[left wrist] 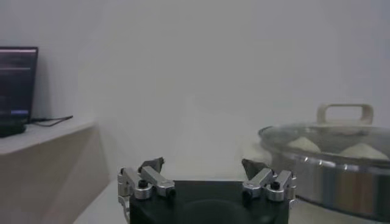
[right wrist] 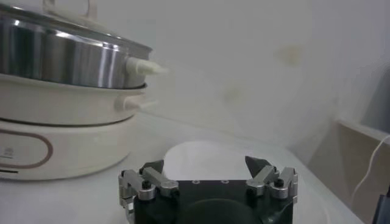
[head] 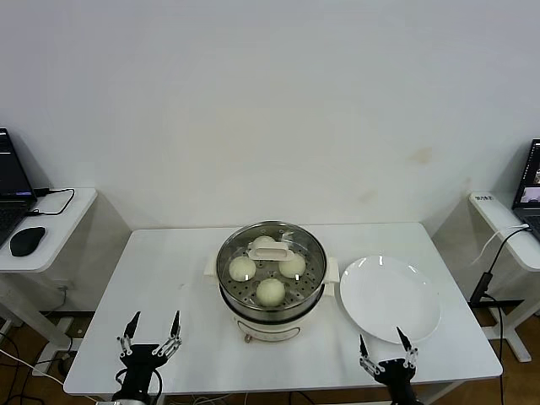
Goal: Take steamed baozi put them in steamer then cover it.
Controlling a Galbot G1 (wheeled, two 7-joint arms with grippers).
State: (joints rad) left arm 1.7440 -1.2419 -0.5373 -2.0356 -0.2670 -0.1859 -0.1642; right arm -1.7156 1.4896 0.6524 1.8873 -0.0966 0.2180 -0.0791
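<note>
A white surface [head: 169, 270] seen from above carries the steamer [head: 272, 316], a shiny steel basket on a white electric pot base, standing at its middle. The cover [head: 270, 250], a clear glass lid with a cream-white handle, already sits on the steamer, and the steamed baozi [head: 270, 291] show through the glass as pale round buns on the perforated floor; three are plain to see and a fourth seems to lie under the handle. Just to the right of the steamer lies a flat white plate [head: 390, 298] with nothing on it. The left gripper [head: 152, 333] hangs at the near edge of the surface, well apart from the steamer, its fingers spread wide and holding nothing. The right gripper [head: 386, 352] hangs at the near edge beside the plate, its fingers likewise spread and empty. By the look of it the task is finished. What could still go wrong is small: an arm swinging away could clip the steamer's side handle or the plate's rim, since the right gripper is near the plate, and a knock might shift the cover off its seat or slide the plate toward the edge. The pot base bears a rounded panel outline on its front, but no brand, label or writing can be read anywhere, and the laptop screens at either side are too small to make out.
</note>
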